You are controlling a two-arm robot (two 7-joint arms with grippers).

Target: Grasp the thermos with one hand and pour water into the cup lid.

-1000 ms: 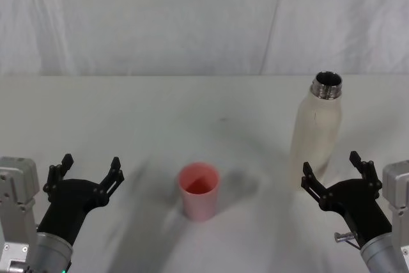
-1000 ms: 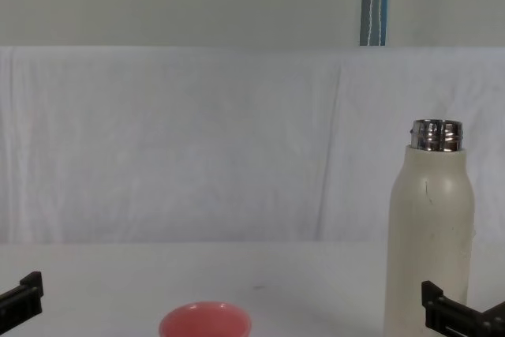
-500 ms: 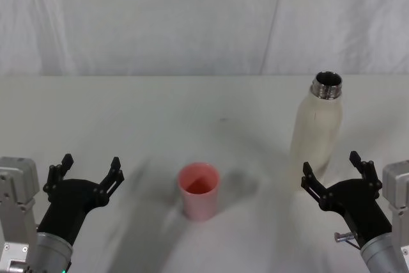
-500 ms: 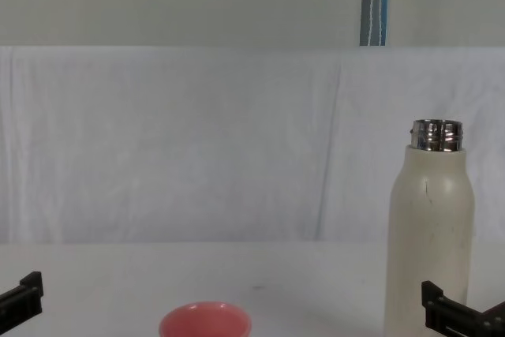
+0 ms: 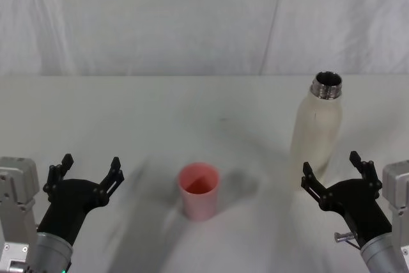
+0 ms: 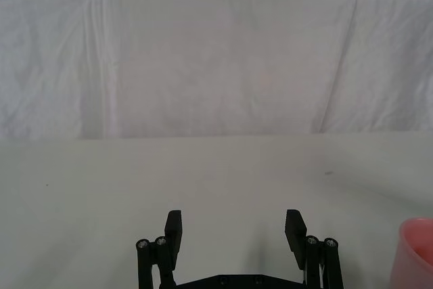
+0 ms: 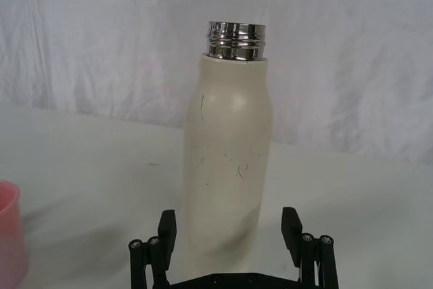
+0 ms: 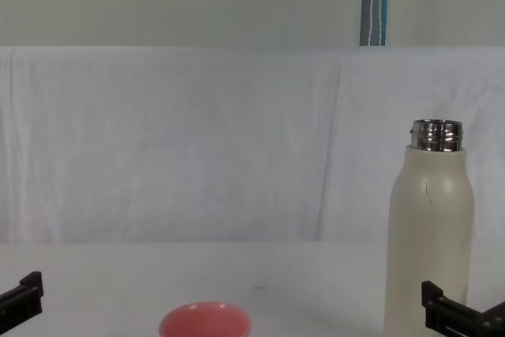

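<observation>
White cloth backdrop [image 5: 192, 17] behind pale surface [image 5: 160, 113]; thermos [image 5: 317, 132] upright, cup lid [image 5: 199, 190] apart. Right gripper [image 5: 333, 174] just short of thermos, left gripper [image 5: 89, 169] idle, both jaws wide open, empty.

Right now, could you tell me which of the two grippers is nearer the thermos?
The right gripper, open just before the cream thermos; the left gripper sits beyond the pink cup lid.

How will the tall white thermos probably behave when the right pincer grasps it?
The thermos looks rigid, so it should not deform. Standing tall and narrow, it may tip if bumped near its steel neck. Its smooth matte body could slip between the right pincer's open fingers.
</observation>
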